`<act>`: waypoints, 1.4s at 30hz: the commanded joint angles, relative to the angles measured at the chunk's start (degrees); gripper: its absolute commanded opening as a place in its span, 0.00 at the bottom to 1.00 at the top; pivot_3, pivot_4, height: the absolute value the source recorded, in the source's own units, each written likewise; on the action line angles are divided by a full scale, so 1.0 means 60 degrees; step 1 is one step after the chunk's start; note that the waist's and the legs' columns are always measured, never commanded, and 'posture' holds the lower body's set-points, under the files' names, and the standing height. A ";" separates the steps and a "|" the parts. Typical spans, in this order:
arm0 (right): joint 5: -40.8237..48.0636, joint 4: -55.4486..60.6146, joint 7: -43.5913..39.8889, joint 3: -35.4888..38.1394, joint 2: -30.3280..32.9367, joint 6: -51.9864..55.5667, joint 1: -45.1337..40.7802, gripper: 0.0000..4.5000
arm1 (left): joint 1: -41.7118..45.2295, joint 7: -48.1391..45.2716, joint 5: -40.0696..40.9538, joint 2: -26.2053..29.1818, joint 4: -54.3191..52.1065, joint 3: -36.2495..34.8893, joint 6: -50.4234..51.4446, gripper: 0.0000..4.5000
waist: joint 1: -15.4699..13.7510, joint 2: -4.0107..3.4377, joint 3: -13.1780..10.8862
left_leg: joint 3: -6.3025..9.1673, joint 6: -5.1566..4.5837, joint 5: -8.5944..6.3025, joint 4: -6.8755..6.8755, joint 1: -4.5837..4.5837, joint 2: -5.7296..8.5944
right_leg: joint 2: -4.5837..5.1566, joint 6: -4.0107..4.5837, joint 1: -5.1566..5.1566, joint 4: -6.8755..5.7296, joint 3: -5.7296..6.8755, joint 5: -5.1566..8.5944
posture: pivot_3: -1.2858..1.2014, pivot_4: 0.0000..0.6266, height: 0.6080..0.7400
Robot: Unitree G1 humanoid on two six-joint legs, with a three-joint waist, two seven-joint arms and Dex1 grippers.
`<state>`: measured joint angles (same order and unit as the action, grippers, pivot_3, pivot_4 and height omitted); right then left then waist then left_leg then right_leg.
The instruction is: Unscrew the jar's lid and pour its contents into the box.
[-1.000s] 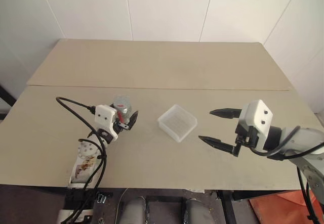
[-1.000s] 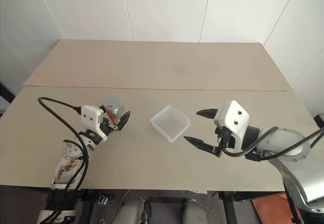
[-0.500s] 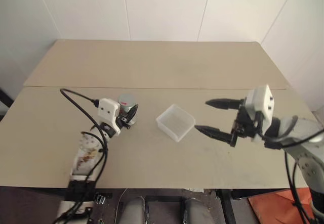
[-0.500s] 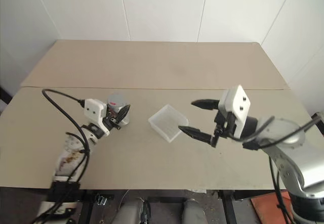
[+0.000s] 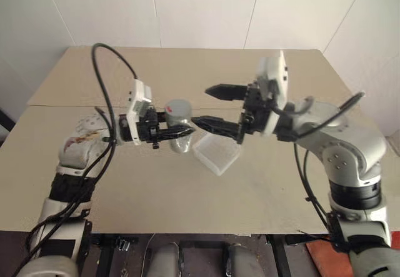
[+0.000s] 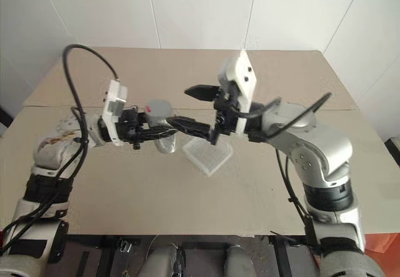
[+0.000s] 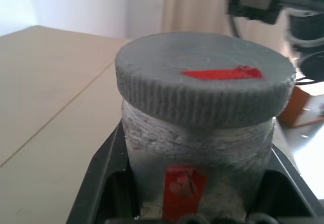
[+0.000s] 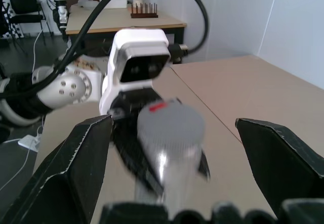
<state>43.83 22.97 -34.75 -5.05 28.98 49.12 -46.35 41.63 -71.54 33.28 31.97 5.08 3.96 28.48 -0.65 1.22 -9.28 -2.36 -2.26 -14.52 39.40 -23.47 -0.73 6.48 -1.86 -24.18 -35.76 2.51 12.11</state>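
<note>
There was one small silvery-grey cylindrical jar (image 5: 179, 132), and on it sat one round grey ribbed lid (image 7: 205, 76) bearing a single red mark. One shallow square box of translucent white plastic (image 5: 217, 154) lay on the one pale beige surface (image 5: 187, 70). Two robot hands were counted: one left hand (image 5: 182, 132) with two black fingers, and one right hand (image 5: 209, 107) likewise with two black fingers. One white camera housing sat on each wrist, making two. One black cable looped above the left arm.
</note>
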 commanded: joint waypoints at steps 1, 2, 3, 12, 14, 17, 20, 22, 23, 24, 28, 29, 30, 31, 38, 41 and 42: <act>-0.0204 0.0102 0.0282 -0.0112 -0.0163 0.0245 -0.0334 1.00 | 0.0517 -0.0396 -0.0193 -0.0308 0.0304 0.0155 -0.0506 0.43 | 0.0017 0.0000 0.0000 | 0.0000 0.0000 0.0000 0.0002 -0.0004 -0.0001 | -0.0001 0.0000 -0.0003 0.0000 0.0000 0.0000 | 0.52 0.24 1.00; -0.0227 0.0099 0.0305 -0.0147 -0.0204 0.0287 -0.0364 1.00 | 0.0582 -0.0412 -0.0246 -0.0402 0.0393 0.0189 -0.0569 0.43 | 0.0025 0.0000 0.0000 | 0.0000 -0.0001 0.0000 0.0003 -0.0005 -0.0001 | -0.0001 0.0000 -0.0004 0.0000 -0.0002 0.0000 | 0.52 0.24 1.00; -0.0248 0.0092 0.0338 -0.0172 -0.0254 0.0340 -0.0391 1.00 | 0.0623 -0.0438 -0.0313 -0.0479 0.0468 0.0212 -0.0682 0.43 | 0.0026 0.0000 0.0000 | -0.0001 -0.0001 -0.0001 0.0003 -0.0003 -0.0001 | -0.0001 0.0000 -0.0004 -0.0001 -0.0006 0.0000 | 0.52 0.24 1.00; -0.0273 -0.0311 0.0323 -0.0053 -0.0573 0.0607 -0.0526 0.73 | 0.0614 -0.0561 -0.0566 -0.0676 0.0495 0.0117 -0.1057 0.43 | 0.0118 0.0000 0.0000 | 0.0000 -0.0002 -0.0001 0.0004 -0.0002 -0.0008 | -0.0008 0.0000 -0.0011 -0.0009 -0.0013 0.0000 | 0.52 0.24 1.00; -0.0346 -0.0375 0.0103 -0.0124 -0.0488 0.0572 -0.0474 0.60 | 0.0644 -0.0548 -0.0601 -0.0699 0.0506 0.0073 -0.1093 0.43 | 0.0129 0.0000 0.0000 | 0.0000 -0.0002 -0.0001 0.0004 -0.0003 -0.0008 | -0.0008 0.0000 -0.0011 -0.0009 -0.0013 0.0000 | 0.52 0.24 1.00; -0.0407 -0.0495 -0.0209 -0.0217 -0.0429 0.0516 -0.0405 0.60 | 0.0711 -0.0501 -0.0570 -0.0734 0.0493 -0.0018 -0.1073 0.43 | 0.0121 0.0000 0.0000 | 0.0000 -0.0002 -0.0001 0.0004 -0.0003 -0.0007 | -0.0007 0.0000 -0.0010 -0.0009 -0.0013 0.0000 | 0.52 0.24 1.00; -0.0585 -0.0604 -0.0452 -0.0285 -0.0427 0.0264 -0.0390 0.60 | 0.0737 -0.0470 -0.0591 -0.0755 0.0514 -0.0067 -0.1126 0.43 | 0.0132 0.0000 0.0000 | 0.0000 -0.0002 -0.0001 0.0005 -0.0003 -0.0008 | -0.0008 -0.0001 -0.0011 -0.0008 -0.0013 0.0000 | 0.52 0.24 1.00; -0.0705 -0.0685 -0.0635 -0.0313 -0.0444 0.0091 -0.0391 0.60 | 0.0724 -0.0515 -0.0619 -0.0762 0.0540 -0.0084 -0.1275 0.43 | 0.0139 0.0000 0.0000 | 0.0000 -0.0002 -0.0001 0.0005 -0.0003 -0.0008 | -0.0008 -0.0001 -0.0012 -0.0010 -0.0013 0.0000 | 0.52 0.24 1.00; -0.0740 -0.0734 -0.0800 -0.0331 -0.0440 -0.0016 -0.0391 0.60 | 0.0714 -0.0547 -0.0583 -0.0755 0.0520 -0.0104 -0.1292 0.43 | 0.0140 0.0000 0.0000 | 0.0000 -0.0002 -0.0001 0.0005 -0.0003 -0.0008 | -0.0008 -0.0001 -0.0012 -0.0010 -0.0013 0.0000 | 0.52 0.24 1.00; -0.0738 -0.0789 -0.1052 -0.0347 -0.0427 -0.0138 -0.0374 0.60 | 0.0718 -0.0633 -0.0436 -0.0762 0.0484 -0.0169 -0.1261 0.43 | 0.0141 0.0000 0.0000 | 0.0000 -0.0002 -0.0001 0.0005 -0.0003 -0.0008 | -0.0008 -0.0001 -0.0012 -0.0010 -0.0013 0.0000 | 0.52 0.24 1.00; -0.0583 -0.1212 -0.3366 -0.0435 -0.0162 -0.1288 -0.0139 0.60 | 0.0927 -0.1611 0.0455 -0.0616 0.0377 -0.0466 -0.0863 0.43 | 0.0140 0.0000 0.0000 | 0.0000 -0.0002 -0.0001 0.0005 -0.0003 -0.0008 | -0.0008 -0.0001 -0.0012 -0.0008 -0.0013 0.0000 | 0.52 0.24 1.00; -0.0527 -0.1476 -0.4112 -0.0464 -0.0100 -0.1625 -0.0136 0.60 | 0.0990 -0.1961 0.0628 -0.0545 0.0378 -0.0498 -0.0825 0.43 | 0.0141 0.0000 -0.0001 | 0.0000 -0.0002 -0.0001 0.0005 -0.0004 -0.0007 | -0.0008 -0.0001 -0.0012 -0.0007 -0.0013 0.0000 | 0.52 0.24 1.00; -0.0521 -0.1793 -0.4763 -0.0507 -0.0069 -0.1922 -0.0191 0.60 | 0.1039 -0.2285 0.0749 -0.0464 0.0356 -0.0488 -0.0753 0.43 | 0.0145 0.0000 -0.0001 | -0.0001 -0.0003 -0.0001 0.0005 -0.0004 -0.0007 | -0.0009 -0.0001 -0.0010 -0.0005 -0.0013 0.0000 | 0.52 0.24 1.00; -0.0602 -0.2215 -0.5298 -0.0584 -0.0089 -0.2189 -0.0337 0.60 | 0.1077 -0.2712 0.0825 -0.0384 0.0334 -0.0446 -0.0767 0.43 | 0.0149 0.0000 -0.0001 | -0.0001 -0.0003 -0.0001 0.0007 -0.0003 -0.0006 | -0.0009 -0.0001 -0.0009 -0.0005 -0.0014 0.0000 | 0.52 0.24 1.00; -0.1351 -0.4778 -0.6835 -0.1020 -0.0451 -0.3217 -0.1661 0.60 | 0.1151 -0.3459 0.0556 -0.0332 0.0343 -0.0061 -0.1254 0.43 | 0.0251 -0.0002 -0.0002 | -0.0001 -0.0003 -0.0001 0.0010 0.0016 -0.0016 | -0.0025 0.0000 -0.0010 -0.0024 -0.0027 0.0000 | 0.52 0.24 1.00; -0.1569 -0.4886 -0.6447 -0.0845 -0.0511 -0.3353 -0.1720 0.68 | 0.1169 -0.3274 0.0279 -0.0420 0.0676 -0.0112 -0.1458 0.43 | 0.0239 -0.0002 -0.0002 | -0.0001 -0.0003 -0.0001 0.0011 0.0013 -0.0015 | -0.0022 -0.0001 -0.0012 -0.0021 -0.0027 0.0000 | 0.52 0.24 1.00; -0.1487 -0.4755 -0.6270 -0.0685 -0.0487 -0.3220 -0.1663 0.76 | 0.1158 -0.3142 0.0197 -0.0404 0.0770 -0.0114 -0.1470 0.43 | 0.0220 -0.0002 -0.0002 | -0.0002 -0.0003 -0.0001 0.0011 0.0010 -0.0015 | -0.0022 -0.0001 -0.0012 -0.0019 -0.0027 0.0000 | 0.52 0.24 1.00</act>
<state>36.66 -4.51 -74.74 -11.51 24.87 29.85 -56.96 46.51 -90.05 32.97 29.28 10.81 6.44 21.35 0.67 1.21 -9.29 -2.37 -2.28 -14.53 39.48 -23.43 -0.81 6.36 -1.87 -24.26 -35.87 2.34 12.10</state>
